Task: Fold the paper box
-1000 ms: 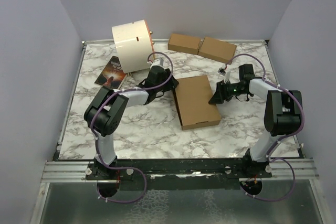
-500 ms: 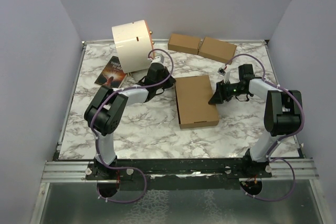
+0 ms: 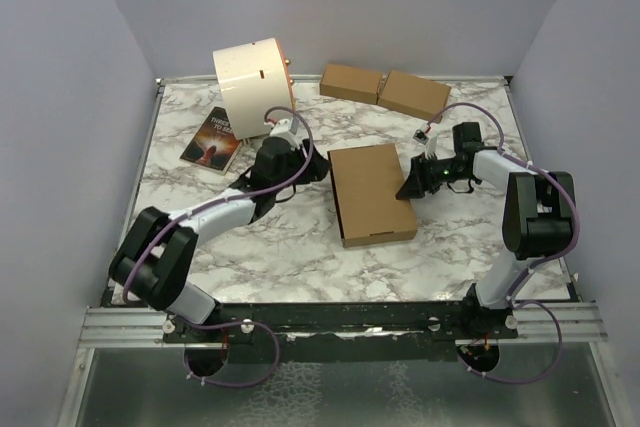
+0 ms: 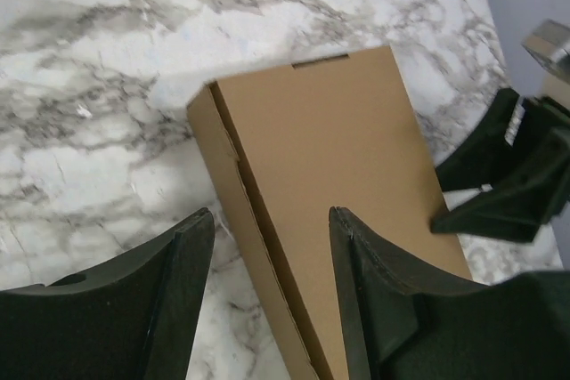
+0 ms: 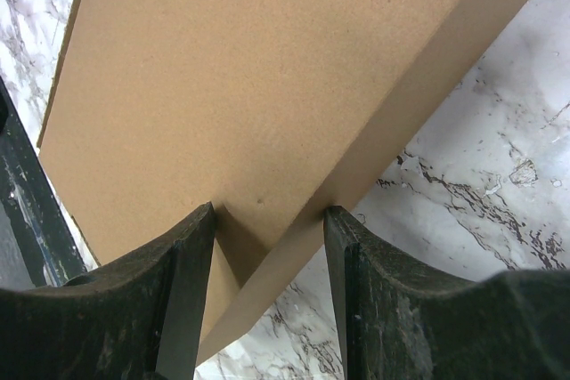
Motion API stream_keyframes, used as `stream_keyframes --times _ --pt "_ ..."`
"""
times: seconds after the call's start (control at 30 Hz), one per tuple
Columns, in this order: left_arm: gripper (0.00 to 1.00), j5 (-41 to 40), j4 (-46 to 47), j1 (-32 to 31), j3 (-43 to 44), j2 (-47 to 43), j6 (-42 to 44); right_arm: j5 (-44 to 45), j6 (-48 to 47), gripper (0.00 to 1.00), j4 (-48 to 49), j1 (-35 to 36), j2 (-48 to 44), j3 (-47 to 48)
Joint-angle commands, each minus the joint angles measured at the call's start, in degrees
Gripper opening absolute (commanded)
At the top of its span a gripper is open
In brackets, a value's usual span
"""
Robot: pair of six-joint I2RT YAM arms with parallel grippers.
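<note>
Paper box (image 3: 372, 194) lying flat at middle of table (image 3: 250, 247), lid down. Fold appearing nearly finished, left side seam gaping slightly. Left gripper (image 4: 270, 217) hovering over seam, jaws spread, empty. Right gripper (image 5: 269, 211) straddling right edge, jaws parted, apparently not clamping.

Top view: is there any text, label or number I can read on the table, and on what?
On the booklet: pale lettering on the dark cover, too small to read.
On the paper box, the small boxes and the drum: no print visible in any view.
</note>
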Motion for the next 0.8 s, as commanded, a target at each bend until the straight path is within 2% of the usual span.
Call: stream_keyframes --times 0.0,0.2,0.5,0.57,0.63,0.7,0.77 --pt "0.57 0.8 2.4 -4.3 -8.8 -6.1 -3.6 6.7 -3.0 0.51 -1.8 1.0 2.4 -1.6" --pt "0.56 -9.0 1.0 -12.7 -13.5 -7.0 -10.2 6.9 -2.8 0.51 -1.8 1.0 2.4 -1.7" --pt "0.53 -9.8 3.7 -14.8 -11.3 -0.9 -11.9 6.9 -2.8 0.51 -1.8 1.0 2.2 -1.8" --pt "0.43 -9.6 3.9 -14.8 -10.7 0.1 -11.9 6.8 -2.8 0.51 -1.8 1.0 2.2 -1.8" --pt "0.39 -9.3 4.2 -14.8 -10.3 1.0 -11.9 6.8 -2.9 0.51 -1.8 1.0 2.1 -1.8" --pt "0.27 -9.0 4.6 -14.8 -10.2 1.7 -12.0 6.7 -2.9 0.51 -1.8 1.0 2.2 -1.8" --pt "0.2 -8.6 5.0 -14.8 -10.1 2.0 -12.1 6.6 -2.9 0.51 -1.8 1.0 2.2 -1.8"
